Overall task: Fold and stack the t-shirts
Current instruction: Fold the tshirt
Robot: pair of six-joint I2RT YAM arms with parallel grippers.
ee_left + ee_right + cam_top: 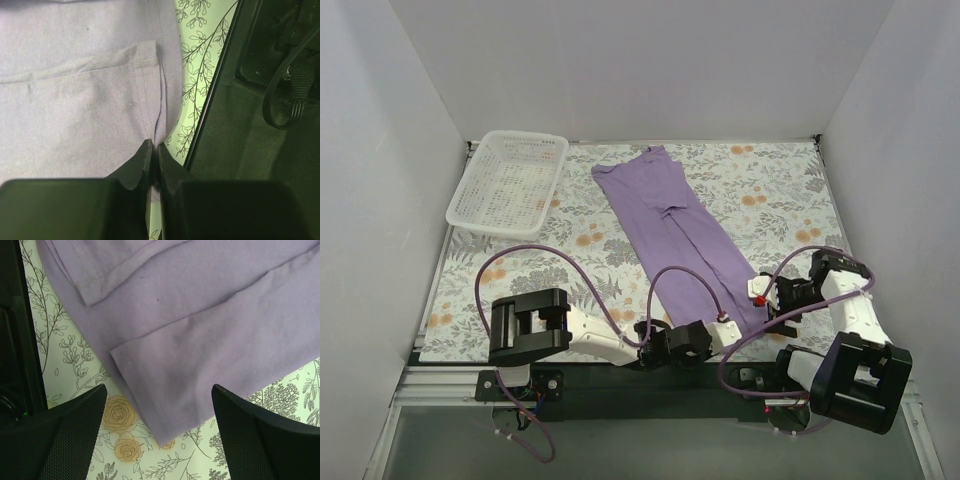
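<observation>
The lavender t-shirt (670, 225) lies folded into a long narrow strip, running diagonally from the table's far middle to the near right. My left gripper (728, 325) is at the strip's near end. In the left wrist view the gripper (152, 148) is shut, pinching the hem edge of the t-shirt (75, 100) between its jaws. My right gripper (762, 292) hovers just right of the same end. In the right wrist view it (159, 390) is open and empty above a layered corner of the t-shirt (200, 315).
A white mesh basket (510, 180) stands at the far left on the floral tablecloth (770, 200). The table's black front rail (220, 90) runs just beside the left gripper. White walls close in the table on three sides.
</observation>
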